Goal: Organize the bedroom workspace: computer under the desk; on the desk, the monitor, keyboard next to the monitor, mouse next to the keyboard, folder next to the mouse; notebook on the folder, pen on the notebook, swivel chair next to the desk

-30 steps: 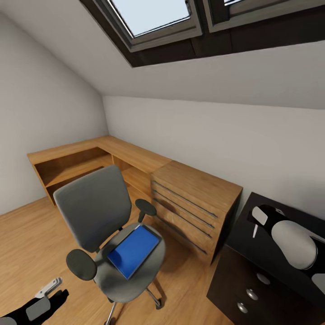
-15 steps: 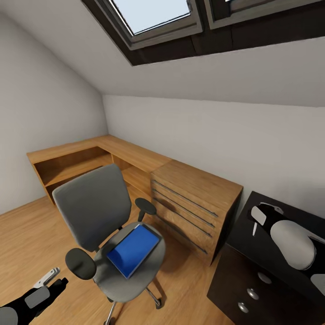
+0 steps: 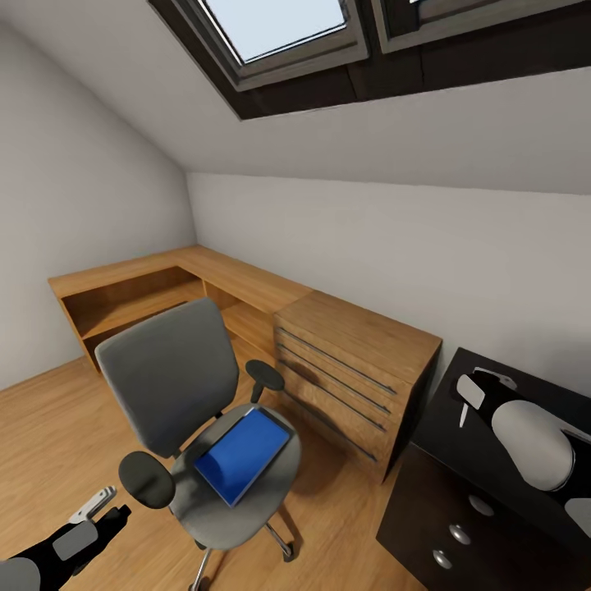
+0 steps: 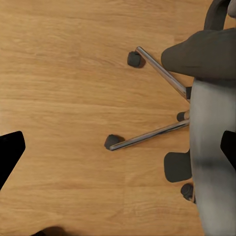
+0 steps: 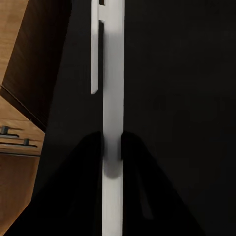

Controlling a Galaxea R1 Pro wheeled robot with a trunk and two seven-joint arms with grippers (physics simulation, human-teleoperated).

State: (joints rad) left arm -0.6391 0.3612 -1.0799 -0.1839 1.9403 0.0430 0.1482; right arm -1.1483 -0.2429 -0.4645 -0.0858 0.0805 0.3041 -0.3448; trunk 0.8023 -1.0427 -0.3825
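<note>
left hand point(image 3: 103, 505): low over the floor point(image 3: 49, 427) beside the swivel chair point(image 3: 176, 386); fingers spread apart, nothing between them
right hand point(image 5: 112, 147): fingers pinched on a white pen point(image 5: 112, 73), above the dark dresser point(image 3: 484, 509)
folder point(image 3: 244, 454): blue, flat on the chair seat
chair base point(image 4: 147, 135): chrome legs, castors on floor, seen from left wrist
counter point(image 3: 246, 283): wooden L-shape beyond chair, against wall; drawer unit point(image 3: 353, 369) at near end
skylight point(image 3: 279, 29): overhead

right pincer point(image 5: 112, 147) clamped on white pen point(image 5: 112, 73) | above black cabinet top point(image 5: 187, 98)
</note>
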